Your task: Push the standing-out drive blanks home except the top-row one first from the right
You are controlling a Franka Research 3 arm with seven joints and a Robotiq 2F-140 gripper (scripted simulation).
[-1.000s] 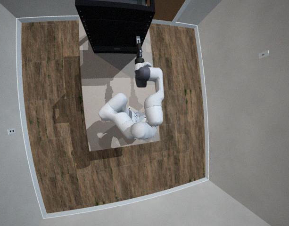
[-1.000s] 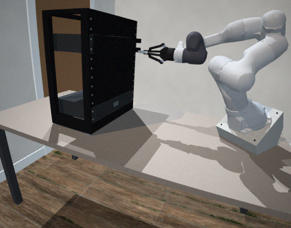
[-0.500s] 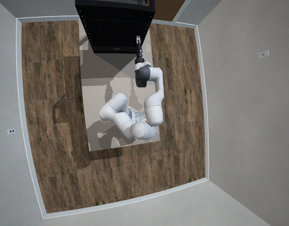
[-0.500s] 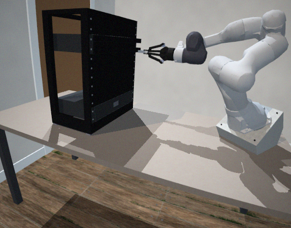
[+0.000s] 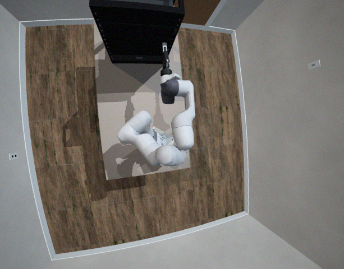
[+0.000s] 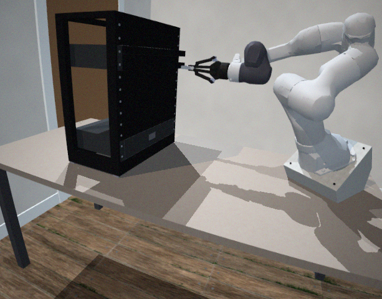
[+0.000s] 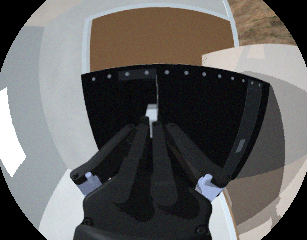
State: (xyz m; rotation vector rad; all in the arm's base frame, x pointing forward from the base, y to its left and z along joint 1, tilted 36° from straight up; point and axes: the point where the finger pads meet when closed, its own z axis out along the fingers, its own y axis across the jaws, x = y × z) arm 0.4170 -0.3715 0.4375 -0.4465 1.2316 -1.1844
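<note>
The black rack (image 6: pixel 119 93) stands on the table at the far side, also seen from above (image 5: pixel 137 28) and in the wrist view (image 7: pixel 173 127). Its front is dark, so the rows of drive blanks are hard to tell apart. Two blanks stand out at the front's right edge: an upper one (image 6: pixel 182 53) and one just below it (image 6: pixel 181 64). My gripper (image 6: pixel 186 68) is shut and empty, its fingertips touching or almost touching the lower of these two. It also shows from above (image 5: pixel 164 47) and in the wrist view (image 7: pixel 152 115), pointing straight at the rack front.
A grey unit (image 6: pixel 146 136) sits in the rack's bottom bay. The arm's base (image 6: pixel 329 174) is on the table's right side. A brown door (image 6: pixel 84 90) stands behind the rack.
</note>
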